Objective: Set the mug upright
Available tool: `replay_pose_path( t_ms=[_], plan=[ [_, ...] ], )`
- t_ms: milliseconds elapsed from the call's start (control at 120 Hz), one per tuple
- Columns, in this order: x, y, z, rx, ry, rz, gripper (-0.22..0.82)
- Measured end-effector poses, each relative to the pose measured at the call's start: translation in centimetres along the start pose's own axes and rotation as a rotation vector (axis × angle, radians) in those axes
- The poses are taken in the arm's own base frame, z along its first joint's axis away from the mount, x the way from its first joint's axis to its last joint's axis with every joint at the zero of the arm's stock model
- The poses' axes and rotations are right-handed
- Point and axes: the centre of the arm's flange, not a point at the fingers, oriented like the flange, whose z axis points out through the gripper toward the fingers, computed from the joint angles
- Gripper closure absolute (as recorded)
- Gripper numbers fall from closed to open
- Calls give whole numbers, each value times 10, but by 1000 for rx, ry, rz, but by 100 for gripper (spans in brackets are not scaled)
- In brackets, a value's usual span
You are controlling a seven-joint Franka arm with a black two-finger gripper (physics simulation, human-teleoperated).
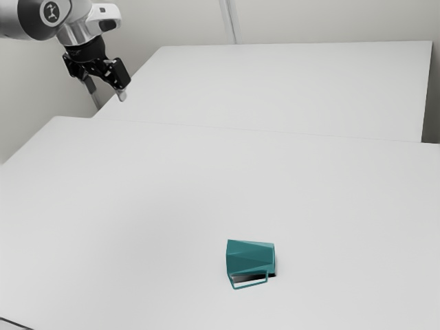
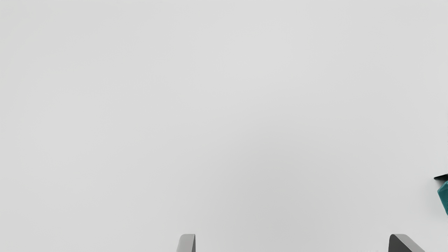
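Far from the widely spread, empty claw, the mug lies tipped over.

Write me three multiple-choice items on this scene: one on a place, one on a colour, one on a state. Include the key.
1. Where in the exterior view is the gripper?
A) lower right
B) upper left
C) centre

2. What colour is the mug?
A) teal
B) red
C) yellow

3. How does the mug rest?
A) upright
B) upside down
C) on its side

Key:
1 B: its jaws hang near that corner, far from the mug.
2 A: its walls are blue-green in both views.
3 C: its body lies lengthwise along the table.
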Motion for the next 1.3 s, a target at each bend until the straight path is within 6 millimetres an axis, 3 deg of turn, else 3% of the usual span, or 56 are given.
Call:
replay_pose_path(
  t_ms=[200, 367, 533, 817, 1008, 1300],
  plan=[
    [0, 5, -1, -6, 3, 20, 0],
    [-4, 24, 5, -13, -12, 61, 0],
    [-7, 41, 44, -88, -57, 77, 0],
    [-42, 89, 160, -457, -274, -102, 0],
    [-71, 111, 224, -610, -375, -263, 0],
    [-82, 136, 271, -728, -432, -432, 0]
  ],
)
